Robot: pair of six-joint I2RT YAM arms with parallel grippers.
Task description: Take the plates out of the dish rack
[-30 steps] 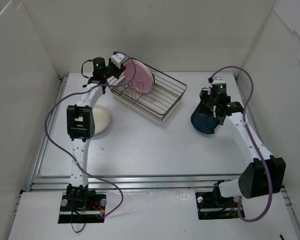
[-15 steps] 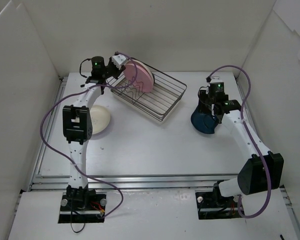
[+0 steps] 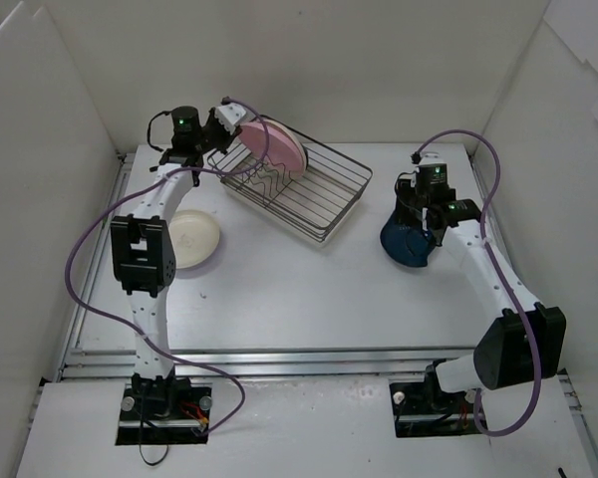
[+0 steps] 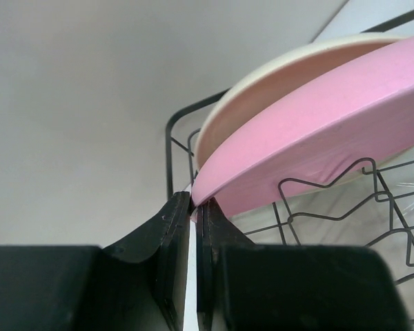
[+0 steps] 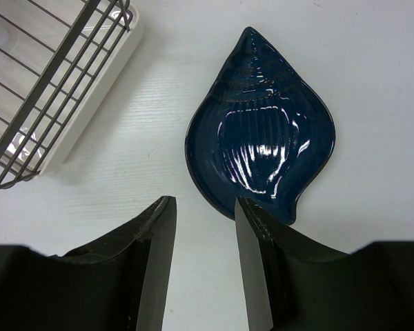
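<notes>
The dish rack (image 3: pixel 319 189) stands at the back middle of the table. A pink plate (image 3: pixel 276 149) stands on edge at its left end, with a cream plate (image 4: pixel 252 93) close behind it. My left gripper (image 3: pixel 231 118) is shut on the pink plate's (image 4: pixel 317 131) rim, as the left wrist view (image 4: pixel 193 205) shows. A dark blue shell-shaped plate (image 3: pixel 399 246) lies flat on the table at the right. My right gripper (image 3: pixel 419 221) hovers over its near edge, open and empty (image 5: pixel 203 207), with the blue plate (image 5: pixel 262 145) just beyond the fingertips.
Another cream plate (image 3: pixel 191 239) lies flat on the table by the left arm. The rack's corner and a white tray edge (image 5: pixel 96 86) under it show in the right wrist view. White walls enclose the table on three sides.
The left arm has swung to the left, uncovering the cream plate on the table, with its gripper still on the pink plate's rim. The right arm shifted slightly back, then held still.
</notes>
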